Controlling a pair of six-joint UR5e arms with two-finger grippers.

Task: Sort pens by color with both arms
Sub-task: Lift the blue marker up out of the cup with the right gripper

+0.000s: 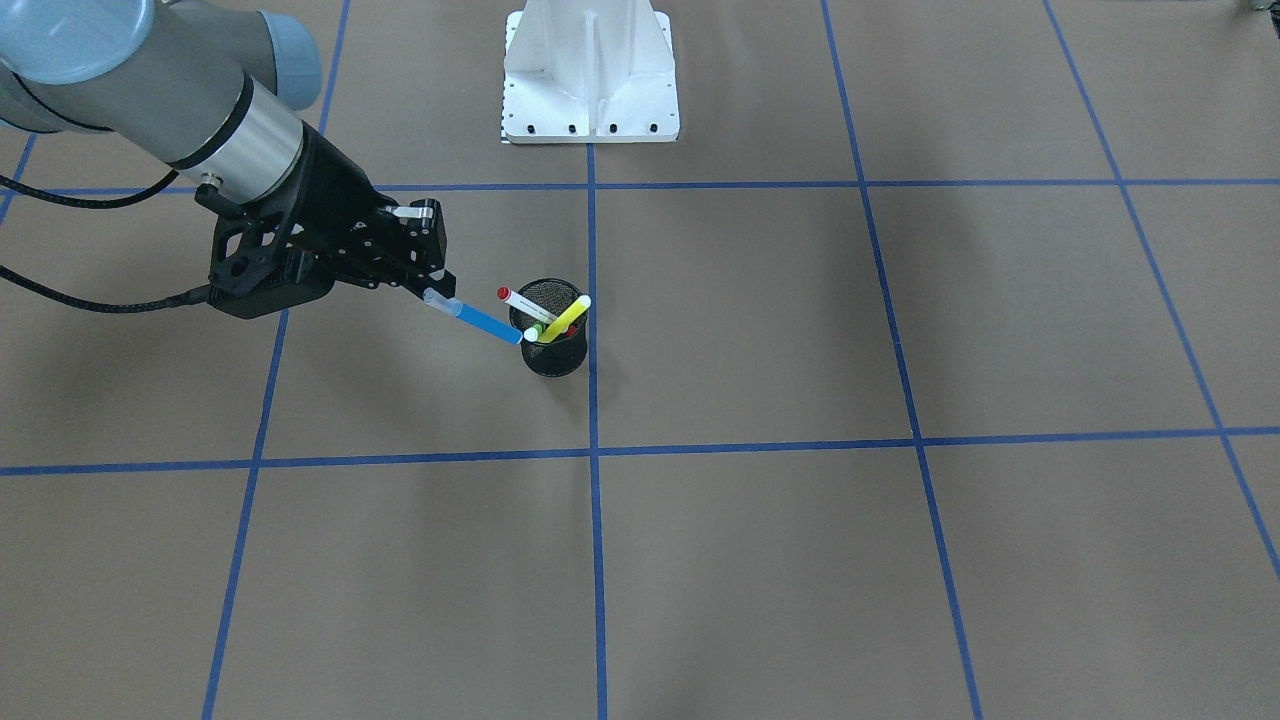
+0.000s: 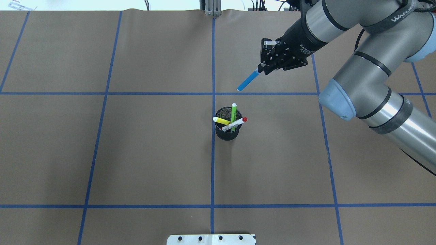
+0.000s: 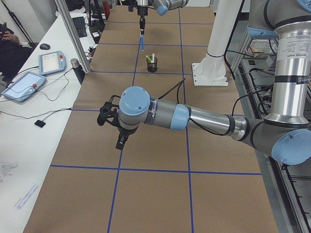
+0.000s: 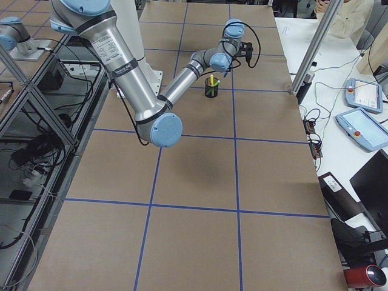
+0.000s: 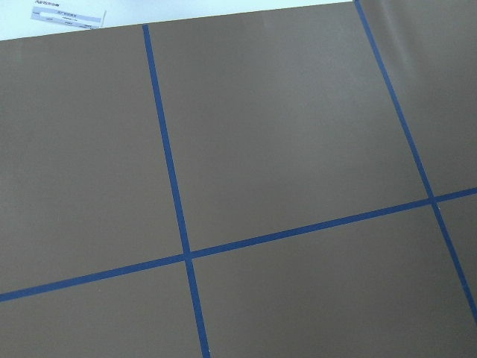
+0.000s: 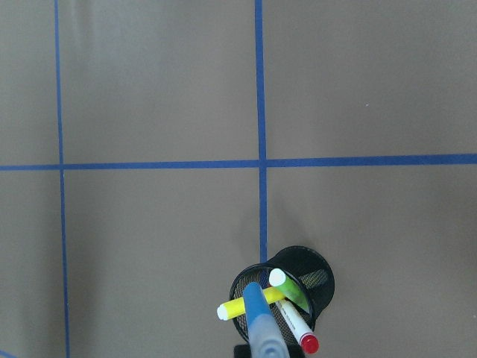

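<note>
My right gripper [image 2: 261, 69] is shut on the capped end of the blue pen [image 2: 248, 81] and holds it in the air, tilted. In the front-facing view the right gripper [image 1: 432, 290] has the blue pen [image 1: 480, 320] beside the black mesh cup [image 1: 553, 358]. The cup [image 2: 226, 134] holds the white pen with red ends [image 2: 235, 124], the yellow highlighter [image 2: 221, 120] and the lime green highlighter [image 2: 233, 112]. My left gripper [image 3: 109, 116] shows only in the exterior left view, far from the cup. It is wide open.
The white bolted pedestal [image 1: 590, 80] stands at the robot's side of the table. Blue tape lines [image 2: 213, 170] divide the brown table into squares. A side table with tablets [image 3: 24, 85] runs along the far side. A paper label [image 5: 67, 16] lies at the table edge.
</note>
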